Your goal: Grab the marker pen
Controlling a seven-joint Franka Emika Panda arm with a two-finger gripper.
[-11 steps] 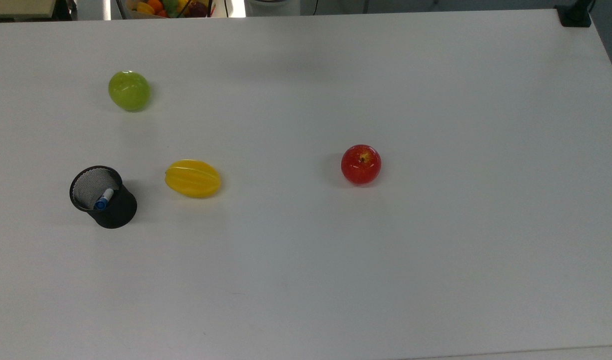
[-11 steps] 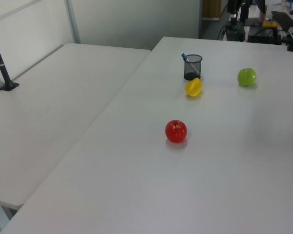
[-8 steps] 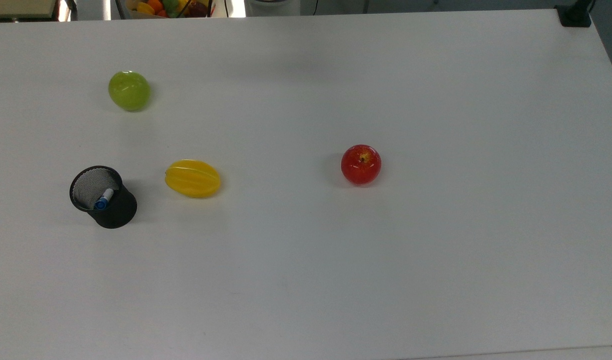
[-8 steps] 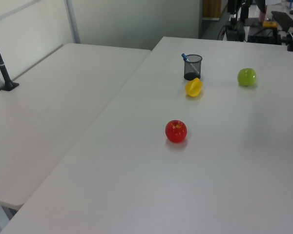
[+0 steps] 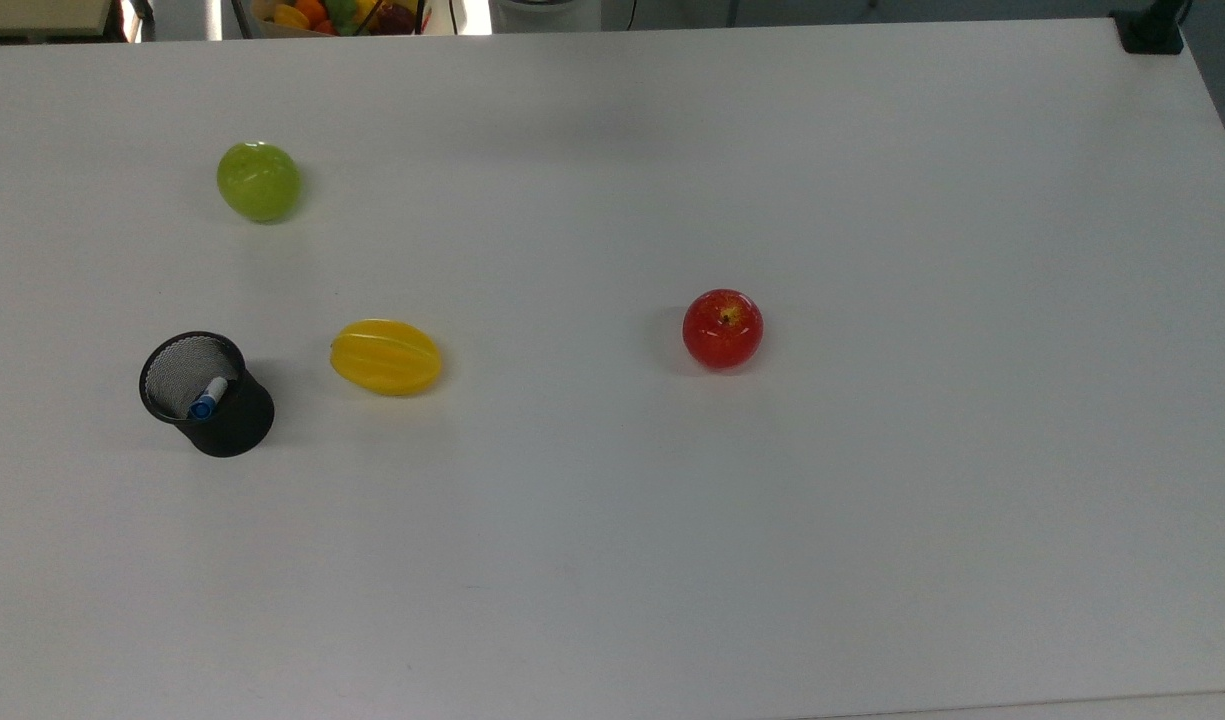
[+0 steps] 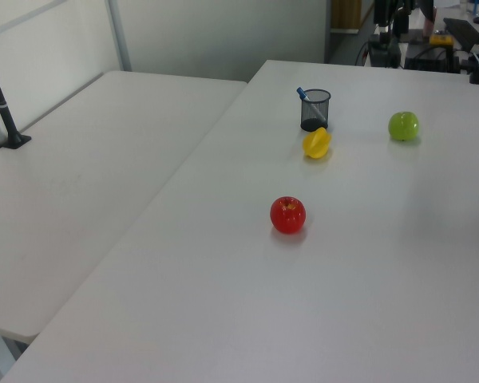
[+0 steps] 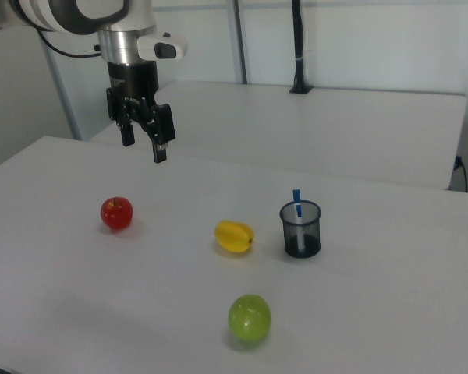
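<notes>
The marker pen [image 5: 208, 397] stands cap up inside a black mesh pen cup [image 5: 212, 400], its blue cap leaning on the rim; its blue cap pokes above the cup as the marker pen [image 7: 297, 201] in the right view and the marker pen [image 6: 302, 93] in the left view. In the right view my gripper [image 7: 144, 148] hangs open high above the table, up and slightly to the right of the red apple [image 7: 116, 213], far from the cup [image 7: 300, 229]. Nothing is between its fingers.
A yellow star fruit [image 5: 386, 356] lies just right of the cup in the top view. A green apple [image 5: 259, 181] sits beyond it, and a red apple [image 5: 722, 328] sits mid-table. A black post base [image 5: 1150, 30] stands at the table's far right corner.
</notes>
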